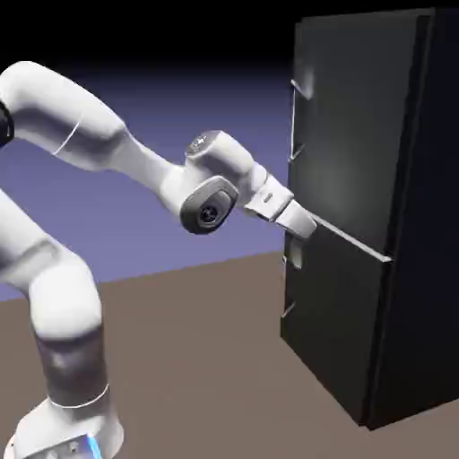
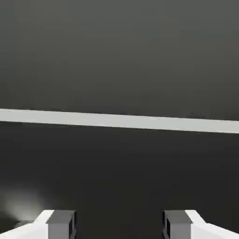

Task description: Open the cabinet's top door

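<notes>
Black panels are filling most of what we are facing: the cabinet (image 1: 336, 309) is standing on the right, and its top door (image 1: 354, 134) is sitting flush above the lower door (image 1: 336, 332), so we are reading it as closed. A pale strip (image 1: 354, 240) is running between the two panels, and our arm (image 1: 148, 170) is reaching across from the left, holding the hand near that seam.

Our fingers (image 2: 119, 225) are standing spread, with nothing showing between them; in the hand view they are facing dark panel and the pale strip, with no handle in sight. Whether a tip is touching the front, we cannot tell.

The light bracket handle (image 1: 293, 121) is rising along the top door's far left edge, above the hand and apart from it. We judge that we are working on the approach, with the grip and the pull remaining. The next move is calling for us to be backing off slightly, lifting, and shifting toward the far edge, then bringing the fingers around the upright bar before pulling left. Going straight in here, we would probably be pressing on flat panel, or catching the lower handle (image 1: 286, 287) by mistake.
</notes>
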